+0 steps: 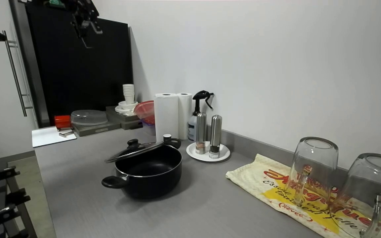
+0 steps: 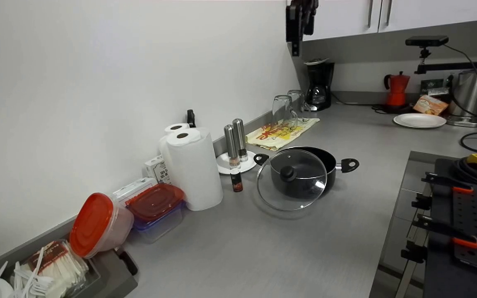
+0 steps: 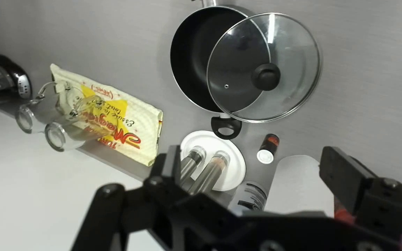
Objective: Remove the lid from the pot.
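Near the pot (image 1: 155,183), cloth (image 3: 126,111) with red "Magi…"

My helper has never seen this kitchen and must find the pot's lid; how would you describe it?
On the gray counter stands a black two-handled pot. The lid lies tilted across part of its open top, jutting out past its side. Unlike the glass mugs on the printed cloth, it is a broad transparent disc with a shiny edge and a black knob in the middle.

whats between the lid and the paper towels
A small jar stands between the lid and the paper towels, as seen in an exterior view; the wrist view shows it there too.
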Controlling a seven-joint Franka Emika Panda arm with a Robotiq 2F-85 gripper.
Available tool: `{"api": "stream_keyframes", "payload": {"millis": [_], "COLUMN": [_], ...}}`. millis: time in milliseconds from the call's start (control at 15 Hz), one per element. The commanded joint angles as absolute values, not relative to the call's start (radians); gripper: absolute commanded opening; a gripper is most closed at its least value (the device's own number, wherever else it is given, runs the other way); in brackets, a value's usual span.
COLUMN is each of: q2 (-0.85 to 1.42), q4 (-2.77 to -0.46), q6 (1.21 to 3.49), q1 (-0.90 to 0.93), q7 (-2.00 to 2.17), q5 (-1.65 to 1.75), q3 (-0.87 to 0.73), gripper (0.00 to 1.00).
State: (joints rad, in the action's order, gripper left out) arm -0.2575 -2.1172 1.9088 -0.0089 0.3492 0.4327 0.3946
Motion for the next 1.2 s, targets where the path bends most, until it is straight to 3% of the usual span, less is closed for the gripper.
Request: {"api": "stream_keyframes", "payload": {"millis": [0,533,1133], "q2": [-0.005,0.177,0.336], "q4": [-2.016,-2.054,-1.95], "q6": [1.887,1.937,2.016], "q1": [0.025,0.108,0.14], "q7": [0.437,0.444,0.442], "q5": [0.606,0.541,0.554], "q3": [0.391,0.195,0.097], "gripper": [1.0,1.0,1.0]}}
